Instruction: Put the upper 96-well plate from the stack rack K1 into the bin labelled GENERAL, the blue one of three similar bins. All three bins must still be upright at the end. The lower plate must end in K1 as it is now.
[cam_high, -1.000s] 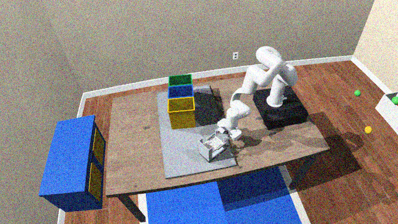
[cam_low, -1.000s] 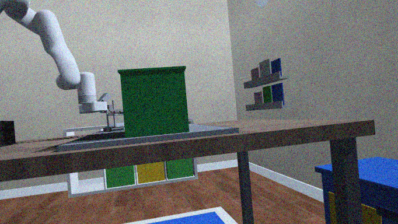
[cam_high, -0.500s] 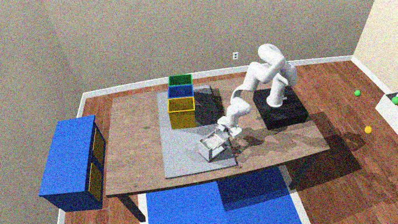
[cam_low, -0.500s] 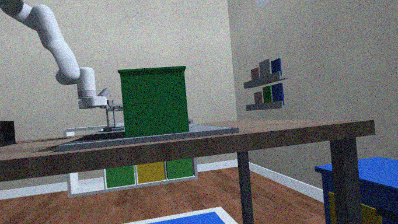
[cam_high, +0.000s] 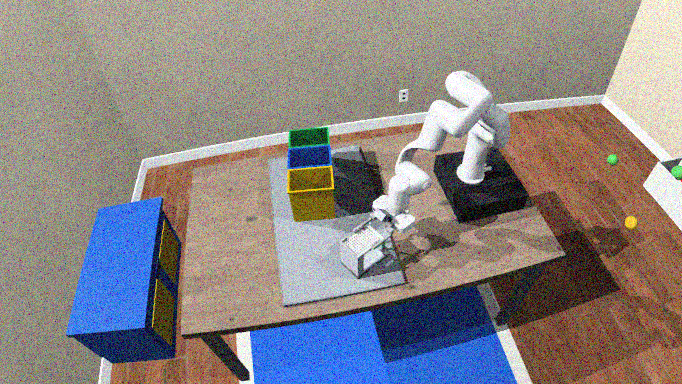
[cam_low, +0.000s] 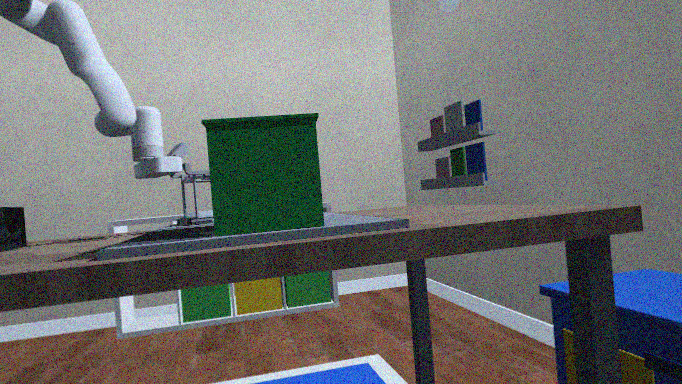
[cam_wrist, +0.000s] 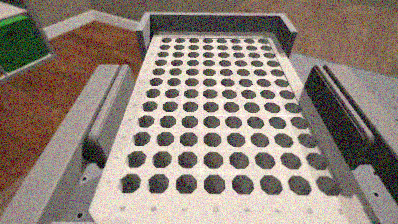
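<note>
The step in hand looks to be lifting the upper plate out; next it calls for a level rise clear of K1, then a carry left to the blue bin (cam_high: 310, 157), upright between the yellow bin (cam_high: 314, 205) and the green bin (cam_high: 308, 136) (cam_low: 265, 175). Right of the bins, the upper plate (cam_high: 365, 240) (cam_wrist: 200, 130) lies at the top of the rack K1 (cam_high: 351, 260) (cam_low: 195, 200) (cam_wrist: 215, 24), between the fingers (cam_high: 378, 231) (cam_low: 197, 178), which appear closed on its long sides. The lower plate cannot be made out.
</note>
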